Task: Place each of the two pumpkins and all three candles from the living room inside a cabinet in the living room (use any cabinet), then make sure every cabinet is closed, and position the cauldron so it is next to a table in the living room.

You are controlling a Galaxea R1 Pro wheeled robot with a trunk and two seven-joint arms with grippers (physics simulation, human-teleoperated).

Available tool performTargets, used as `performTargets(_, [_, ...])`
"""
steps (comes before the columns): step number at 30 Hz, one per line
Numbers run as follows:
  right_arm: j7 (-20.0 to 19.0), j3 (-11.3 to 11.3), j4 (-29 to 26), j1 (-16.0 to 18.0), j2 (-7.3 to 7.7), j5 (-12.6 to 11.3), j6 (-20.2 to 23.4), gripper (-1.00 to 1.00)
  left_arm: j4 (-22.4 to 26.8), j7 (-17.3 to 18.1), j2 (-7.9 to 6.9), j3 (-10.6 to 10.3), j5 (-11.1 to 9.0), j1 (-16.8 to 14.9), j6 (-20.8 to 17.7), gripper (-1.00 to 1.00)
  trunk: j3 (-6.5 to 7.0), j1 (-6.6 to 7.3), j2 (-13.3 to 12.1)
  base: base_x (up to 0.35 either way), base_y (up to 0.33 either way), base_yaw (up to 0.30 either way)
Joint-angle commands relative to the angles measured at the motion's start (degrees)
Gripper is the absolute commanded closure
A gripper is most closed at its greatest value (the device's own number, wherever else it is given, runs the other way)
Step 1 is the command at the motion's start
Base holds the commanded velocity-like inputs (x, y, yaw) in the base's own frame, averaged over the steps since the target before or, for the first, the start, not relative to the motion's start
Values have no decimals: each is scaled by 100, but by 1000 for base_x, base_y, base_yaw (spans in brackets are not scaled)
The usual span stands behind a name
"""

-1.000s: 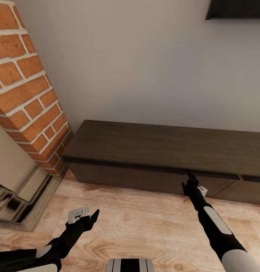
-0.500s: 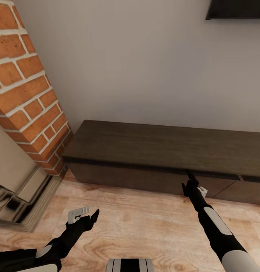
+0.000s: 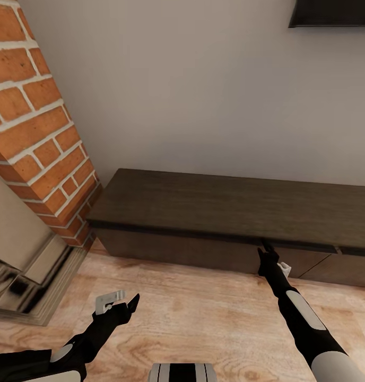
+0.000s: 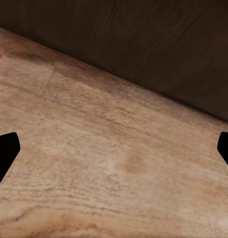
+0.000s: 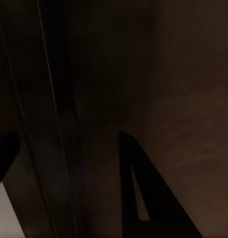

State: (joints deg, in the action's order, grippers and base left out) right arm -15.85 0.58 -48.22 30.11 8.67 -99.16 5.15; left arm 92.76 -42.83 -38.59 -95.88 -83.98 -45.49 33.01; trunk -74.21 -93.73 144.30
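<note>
While right hand [image 3: 266, 248] touches cabinet [image 3: 203, 209] front edge, grip unclear, left hand [image 3: 120, 302] spread

I see one long brown cabinet [image 3: 225, 212], one brick fireplace [image 3: 34, 132], and my two claws.

Both arms are slim black limbs with glossy joints. The right arm [image 3: 302, 318] carries an elongated pale grey panel along its forearm and a wider grey shell near the shoulder. The left arm [image 3: 81, 345] shows a smaller grey patch. Each wrist bears a small white block beside tapered black fingers [image 3: 132, 303]. A grey-and-black striped trunk segment [image 3: 182, 372] sits between them.
</note>
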Motion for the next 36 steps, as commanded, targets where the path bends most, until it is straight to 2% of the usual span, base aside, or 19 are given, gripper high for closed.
performTargets(1, [-15,4,14,118,3,-60,21,100,5,-15,1,-19,-13,-13,22,-100,-3,0,1,0,0,0])
performTargets(36, [-15,2,23,118,3,-60,21,100,5,-13,9,-28,-14,-13,22,-100,-3,0,1,-16,-13,0])
